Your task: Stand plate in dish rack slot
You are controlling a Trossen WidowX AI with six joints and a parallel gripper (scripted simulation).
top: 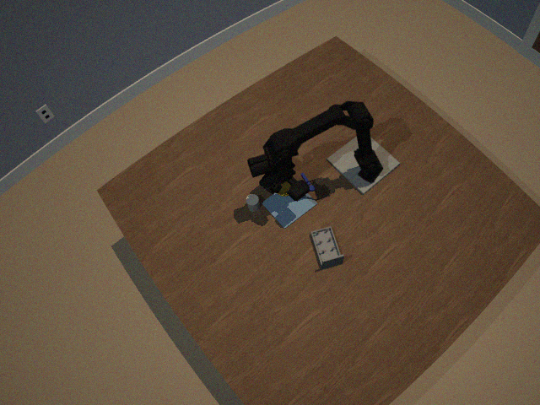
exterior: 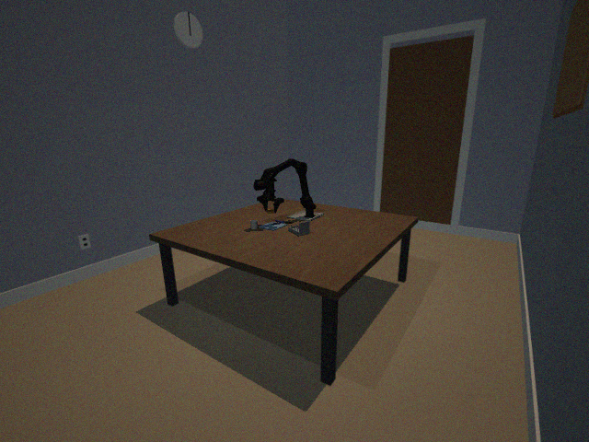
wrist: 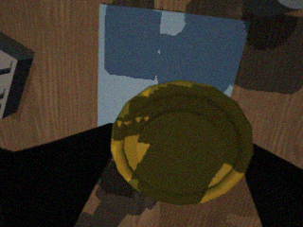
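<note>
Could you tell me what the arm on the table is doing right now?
The gripper is shut on a yellow plate, its fingers on either side of the rim. The plate is held above a blue mat. The dish rack stands apart on the table, with nothing in its slots. A small grey cup sits beside the mat.

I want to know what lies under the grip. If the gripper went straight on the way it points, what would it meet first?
The gripper points down, shut on the yellow plate. Going straight on, the plate would likely meet the blue mat's near edge or the table beside it; depth is unclear.
</note>
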